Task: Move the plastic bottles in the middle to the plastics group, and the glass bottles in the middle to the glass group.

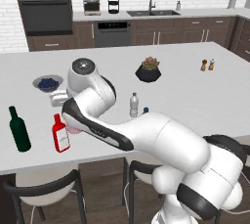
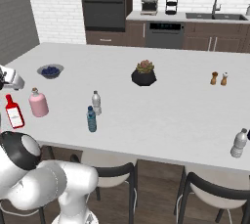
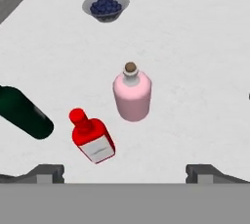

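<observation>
The flat red glass bottle (image 3: 92, 137) (image 1: 60, 133) (image 2: 13, 112) stands on the white counter's left part, between the dark green wine bottle (image 1: 19, 129) (image 3: 24, 113) and the squat pink bottle (image 2: 38, 102) (image 3: 132, 95). My gripper (image 3: 124, 174) (image 1: 57, 100) (image 2: 10, 80) hovers above this group, open, nothing between its fingers. In the counter's middle stand the two plastic bottles: a clear one with a white cap (image 1: 134, 104) (image 2: 96, 102) and a blue-tinted one (image 2: 91, 119), which the arm mostly hides in the left base view. Another clear plastic bottle (image 2: 239, 143) stands far right.
A bowl of blueberries (image 1: 48, 83) (image 2: 50, 71) (image 3: 105, 6) sits behind the glass group. A potted plant (image 1: 148, 69) (image 2: 143, 74) and two shakers (image 1: 207, 64) (image 2: 219, 78) stand further back. Chairs (image 2: 210, 189) line the counter's near edge.
</observation>
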You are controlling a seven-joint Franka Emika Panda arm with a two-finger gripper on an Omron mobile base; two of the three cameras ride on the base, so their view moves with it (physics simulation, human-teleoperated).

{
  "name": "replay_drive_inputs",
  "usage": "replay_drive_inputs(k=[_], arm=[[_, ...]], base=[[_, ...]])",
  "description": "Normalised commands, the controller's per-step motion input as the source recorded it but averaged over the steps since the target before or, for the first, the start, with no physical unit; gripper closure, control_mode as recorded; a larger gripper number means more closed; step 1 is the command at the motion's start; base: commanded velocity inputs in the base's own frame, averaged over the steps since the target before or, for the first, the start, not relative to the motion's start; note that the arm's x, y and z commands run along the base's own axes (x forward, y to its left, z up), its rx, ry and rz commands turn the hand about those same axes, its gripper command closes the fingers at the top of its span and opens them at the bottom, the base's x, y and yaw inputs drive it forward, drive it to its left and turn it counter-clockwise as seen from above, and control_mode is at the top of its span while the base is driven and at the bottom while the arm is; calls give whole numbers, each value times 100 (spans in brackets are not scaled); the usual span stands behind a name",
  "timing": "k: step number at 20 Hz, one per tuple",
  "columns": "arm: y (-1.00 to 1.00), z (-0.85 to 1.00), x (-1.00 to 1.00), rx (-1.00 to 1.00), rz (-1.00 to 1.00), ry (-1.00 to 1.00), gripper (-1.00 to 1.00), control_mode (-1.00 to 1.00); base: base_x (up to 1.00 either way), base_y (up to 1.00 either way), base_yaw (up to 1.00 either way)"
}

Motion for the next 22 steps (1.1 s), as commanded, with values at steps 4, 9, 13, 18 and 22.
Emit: replay_drive_inputs(k=[4,9,13,18,22], arm=[[-91,19,-33,1,-6,2,-100,-100],[-90,5,-6,0,-3,10,-100,-100],[-98,0,0,0,0,9,-100,-100],[-92,-8,0,1,-2,3,-100,-100],[-38,-28,6,0,-1,4,-100,-100]], base=[[0,0,0],[0,0,0],[0,0,0],[0,0,0],[0,0,0]])
